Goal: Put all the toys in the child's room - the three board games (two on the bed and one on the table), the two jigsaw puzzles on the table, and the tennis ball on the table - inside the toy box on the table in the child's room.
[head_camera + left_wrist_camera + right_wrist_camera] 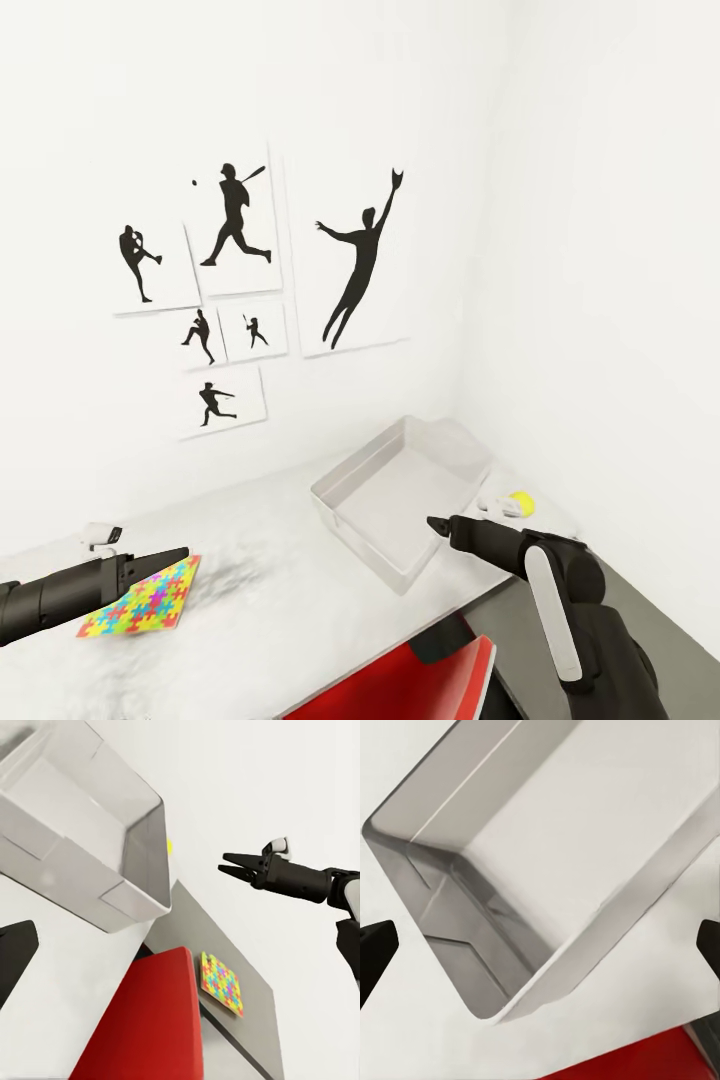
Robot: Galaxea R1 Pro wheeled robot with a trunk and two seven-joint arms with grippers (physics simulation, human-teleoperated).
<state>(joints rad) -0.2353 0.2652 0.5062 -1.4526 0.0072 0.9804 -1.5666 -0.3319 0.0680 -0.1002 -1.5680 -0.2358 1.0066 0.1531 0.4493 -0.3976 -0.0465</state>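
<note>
The toy box [400, 497], a shallow grey-white bin with nothing visible inside, stands on the white table [260, 540] near the corner. Behind its right end lies the yellow tennis ball [522, 502]. A colourful jigsaw puzzle [140, 600] lies flat on the table at the left, and my left gripper [180, 553] hovers over its far edge, open and holding nothing. My right gripper [437, 524] is open and hangs just over the box's near right rim, the box [547, 870] wide between its fingers [375, 952]. Another colourful puzzle [221, 982] lies on a grey surface beyond the red chair.
A red chair [400, 680] is tucked against the table's front edge below the box. A small white object [100, 535] shows beside the ball. Walls close the back and right; baseball silhouette prints [235, 230] hang above.
</note>
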